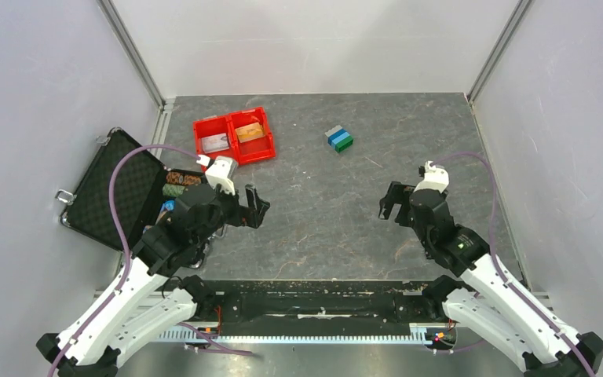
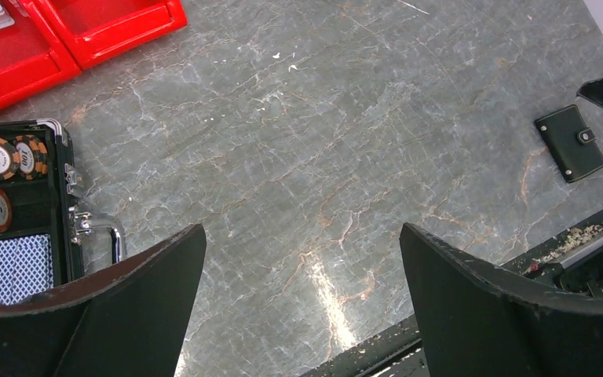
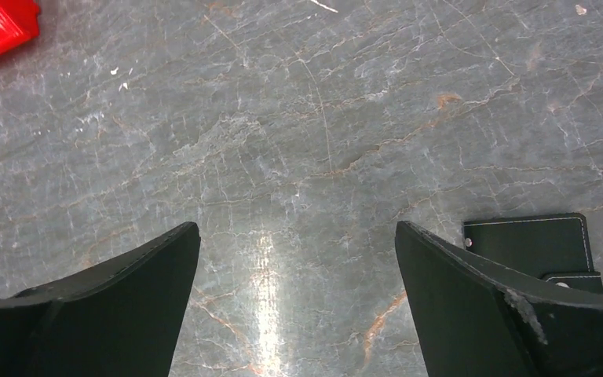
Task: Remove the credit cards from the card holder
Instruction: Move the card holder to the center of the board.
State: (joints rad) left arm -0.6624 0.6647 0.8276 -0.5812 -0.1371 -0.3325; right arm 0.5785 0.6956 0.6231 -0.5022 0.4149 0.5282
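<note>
Black holder (image 3: 530,245) looks light, flat, slick; right pincer (image 3: 297,236) beside it and left pincer (image 2: 302,232) both gape, I'd nip an edge.

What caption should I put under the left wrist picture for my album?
Open left hand above the table, closed card holder lying to its right.

Bare table (image 1: 322,216) lay open mid-field; red tray (image 1: 208,123) and blocks (image 1: 339,139) stood at the far side, black case (image 1: 118,188) crowding the left.

L claw (image 2: 302,302) spread wide over table (image 2: 322,141). Far rt: card holder (image 2: 571,143), flat, snapped closed. Top-left: red tray (image 2: 118,27).
</note>
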